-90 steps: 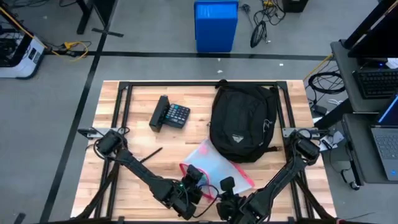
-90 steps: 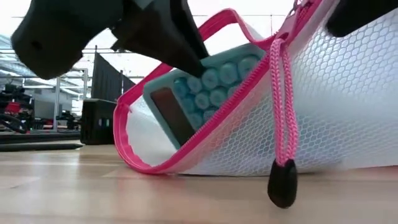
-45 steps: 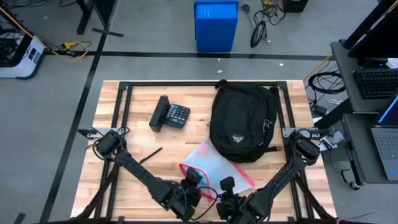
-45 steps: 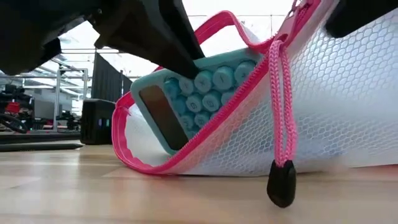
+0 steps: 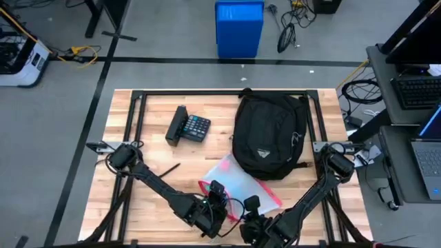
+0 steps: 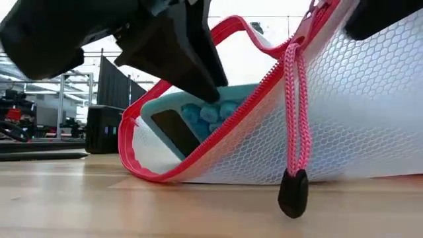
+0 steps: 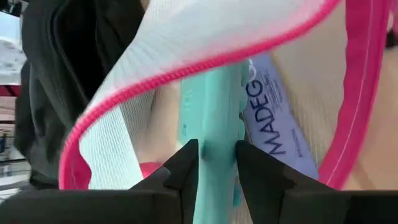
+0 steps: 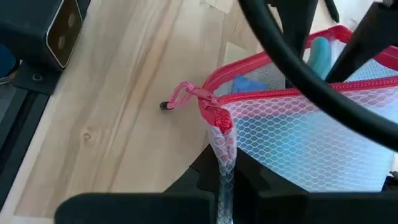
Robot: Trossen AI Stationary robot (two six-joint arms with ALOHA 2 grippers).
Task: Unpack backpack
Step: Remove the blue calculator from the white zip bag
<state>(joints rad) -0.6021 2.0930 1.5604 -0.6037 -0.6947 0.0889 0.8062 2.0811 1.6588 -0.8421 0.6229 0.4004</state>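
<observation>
- while your left gripper sits inside the mouth of the pink mesh pouch, its fingers are narrowed onto the thin edge of the teal calculator.
- your right gripper pinches the pouch's corner.
- the backpack lies on the table, just beyond the pouch, touching it.
- its long axis runs away from you; the logo end points toward you.
- draw the calculator out along its length, back toward the left arm.

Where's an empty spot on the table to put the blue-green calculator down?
Bare wood lies right of the pen, below the black calculator. The near middle is crowded: both grippers meet at the mesh pouch, with the backpack just behind.
</observation>
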